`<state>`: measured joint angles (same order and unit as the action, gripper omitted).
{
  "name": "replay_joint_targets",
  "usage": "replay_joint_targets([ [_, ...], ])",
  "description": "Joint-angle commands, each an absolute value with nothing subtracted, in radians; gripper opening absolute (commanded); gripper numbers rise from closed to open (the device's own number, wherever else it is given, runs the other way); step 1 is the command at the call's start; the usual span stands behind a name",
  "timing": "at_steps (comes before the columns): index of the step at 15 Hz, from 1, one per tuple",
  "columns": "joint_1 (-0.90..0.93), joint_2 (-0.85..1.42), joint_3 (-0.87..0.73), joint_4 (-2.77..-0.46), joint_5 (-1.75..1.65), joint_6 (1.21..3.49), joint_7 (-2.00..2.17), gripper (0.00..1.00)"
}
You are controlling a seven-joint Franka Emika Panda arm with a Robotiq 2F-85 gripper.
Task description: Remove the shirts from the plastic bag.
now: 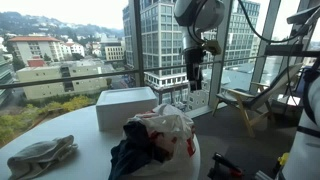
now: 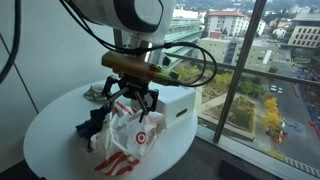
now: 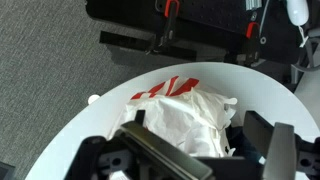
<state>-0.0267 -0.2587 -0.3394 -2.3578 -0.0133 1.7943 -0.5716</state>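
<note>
A white plastic bag with red print (image 1: 170, 130) lies on the round white table (image 1: 85, 135). A dark blue shirt (image 1: 130, 152) spills from its mouth. The bag (image 2: 130, 135) and the shirt (image 2: 92, 125) show in both exterior views. My gripper (image 1: 195, 72) hangs open and empty just above the bag, fingers spread (image 2: 135, 103). In the wrist view the bag (image 3: 185, 110) lies between my open fingers (image 3: 205, 150), with dark cloth (image 3: 238, 125) at its right edge.
A white box (image 1: 125, 103) stands on the table behind the bag and also shows in an exterior view (image 2: 178, 100). A grey crumpled cloth (image 1: 40, 155) lies near the table's edge. Windows surround the table. Black equipment (image 3: 200, 25) stands on the carpet.
</note>
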Motion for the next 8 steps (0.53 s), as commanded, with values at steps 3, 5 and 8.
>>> replay_joint_targets([
  [3,-0.065,-0.258,-0.303,-2.347,-0.005,1.792,-0.58,1.0],
  [5,-0.065,-0.259,-0.303,-2.345,-0.005,1.792,-0.58,1.0],
  [8,-0.065,-0.259,-0.303,-2.345,-0.005,1.792,-0.58,1.0],
])
